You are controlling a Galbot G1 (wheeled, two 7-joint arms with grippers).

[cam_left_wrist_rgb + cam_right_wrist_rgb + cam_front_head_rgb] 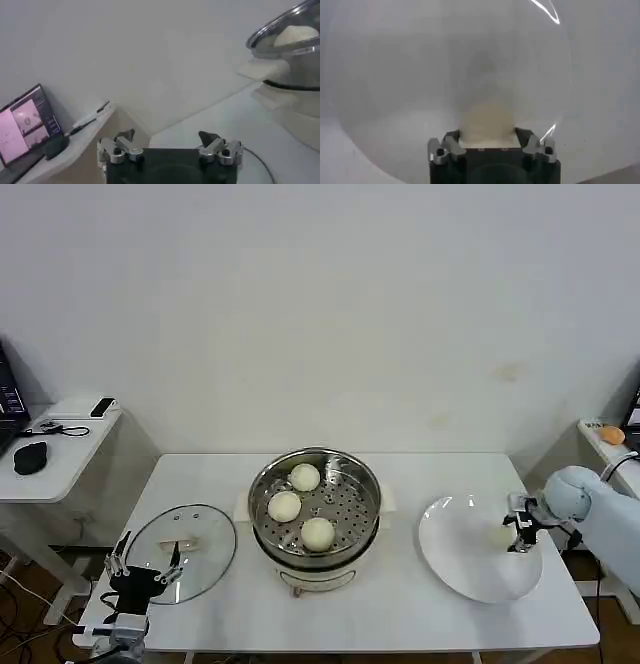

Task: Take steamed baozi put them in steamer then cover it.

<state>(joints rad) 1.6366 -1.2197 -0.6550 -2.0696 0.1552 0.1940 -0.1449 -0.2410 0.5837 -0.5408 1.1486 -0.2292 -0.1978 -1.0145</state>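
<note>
Baozi (303, 477): three sit in the steamer (365, 484), the fourth (486, 119) is on the plate (450, 564) between the right gripper's (520, 531) jaws; grip still closing. Next: lift, carry over. Left gripper (146, 569) spread, idle above the cover (205, 544).

The steamer (315, 514) stands mid-table (400, 604) with three baozi (285, 506) in it. The cover (185, 539) lies flat to its left, the plate (470, 569) to its right holding one more baozi (500, 535).
</note>
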